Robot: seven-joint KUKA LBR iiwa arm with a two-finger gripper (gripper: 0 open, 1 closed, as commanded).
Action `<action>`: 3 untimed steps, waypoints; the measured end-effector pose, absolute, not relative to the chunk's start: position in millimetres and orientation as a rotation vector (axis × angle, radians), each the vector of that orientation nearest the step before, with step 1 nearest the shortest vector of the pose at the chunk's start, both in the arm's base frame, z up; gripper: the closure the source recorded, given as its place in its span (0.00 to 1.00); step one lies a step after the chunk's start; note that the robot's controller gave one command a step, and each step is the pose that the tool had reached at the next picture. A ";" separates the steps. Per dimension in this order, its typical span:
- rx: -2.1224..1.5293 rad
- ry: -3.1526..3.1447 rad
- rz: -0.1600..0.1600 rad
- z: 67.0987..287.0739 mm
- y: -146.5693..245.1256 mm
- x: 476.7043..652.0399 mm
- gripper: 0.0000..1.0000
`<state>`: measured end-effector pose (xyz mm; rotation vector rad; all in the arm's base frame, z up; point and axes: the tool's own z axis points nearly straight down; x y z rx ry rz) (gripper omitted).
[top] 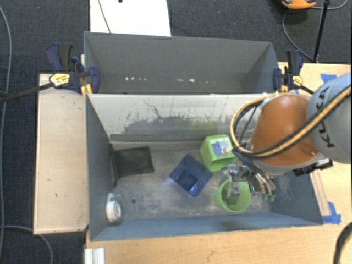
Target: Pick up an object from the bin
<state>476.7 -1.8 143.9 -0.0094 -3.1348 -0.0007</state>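
Near-left corner of the bin [181,59]: a small silver-white roll [114,208], tape-like, close to the near wall and well apart from everything else.

Near-right: a green cup [233,198], round, mouth up toward the camera, on the floor close to the near wall. This is the likely pick. The gripper [242,186] sits right over the cup's far rim, below the arm's orange cover [283,131] and looped cables. Its metal parts overlap the cup's mouth. Whether the gripper is wide or narrow cannot be told, since its own body and the cup hide that. Contact with the cup cannot be told either, so it is not logged as held.

Handling, as a judgement: the cup looks like thin plastic, so light, fairly stiff and smooth. It would probably slip if squeezed across the round outside. The better hold is a pinch on the rim wall, one side inside the mouth and one outside. Too hard a squeeze could flex the wall, and a nudge could skid the cup along the floor.

Middle: a blue block [190,176], boxy and tilted, left of the cup and near it.

A little farther on the left: a dark flat pad [132,161], apart from the rest.

Just beyond the cup: a light green thing with a pale label [215,150], close beside the gripper, so clearance there is tight.

Far: a scuffed sloping wall.
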 end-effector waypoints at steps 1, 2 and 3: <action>-0.009 -3.143 -0.001 147.9 -1.9 478.7 0.00; 0.005 -3.131 -0.001 188.4 -1.2 479.1 0.00; 0.060 -3.152 0.000 372.5 -11.4 495.2 1.00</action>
